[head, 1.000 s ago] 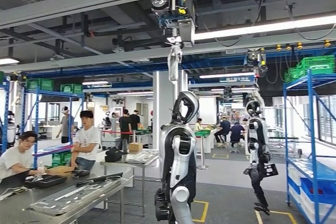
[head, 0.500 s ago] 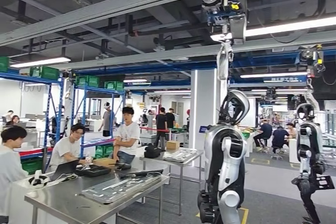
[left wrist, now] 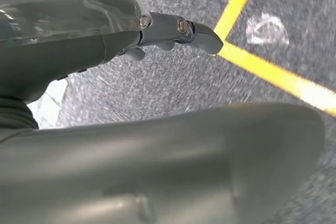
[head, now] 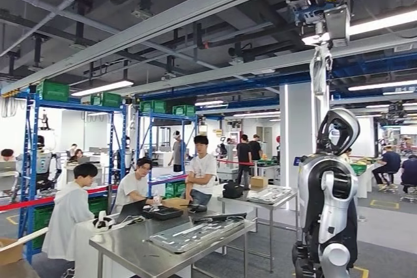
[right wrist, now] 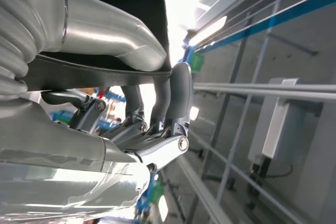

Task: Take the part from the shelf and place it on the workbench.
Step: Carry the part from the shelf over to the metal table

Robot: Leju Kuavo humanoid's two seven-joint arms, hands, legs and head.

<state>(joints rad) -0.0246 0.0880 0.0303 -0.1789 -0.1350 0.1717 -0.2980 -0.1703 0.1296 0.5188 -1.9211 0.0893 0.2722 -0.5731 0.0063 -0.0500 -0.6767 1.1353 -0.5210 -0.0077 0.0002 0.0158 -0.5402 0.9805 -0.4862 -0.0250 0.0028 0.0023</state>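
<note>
Black, flat plastic part (right wrist: 118,3) sits pinched in the right hand (right wrist: 150,103), thumb over fingers; left hand (left wrist: 174,30) hangs empty. Carrying step: next, approach the steel workbench (head: 143,252) and lower it.

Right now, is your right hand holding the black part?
Yes: the right hand grips the flat black part between thumb and curled fingers.

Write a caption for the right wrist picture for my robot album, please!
The robot's right hand grips a flat black part between thumb and fingers.
</note>
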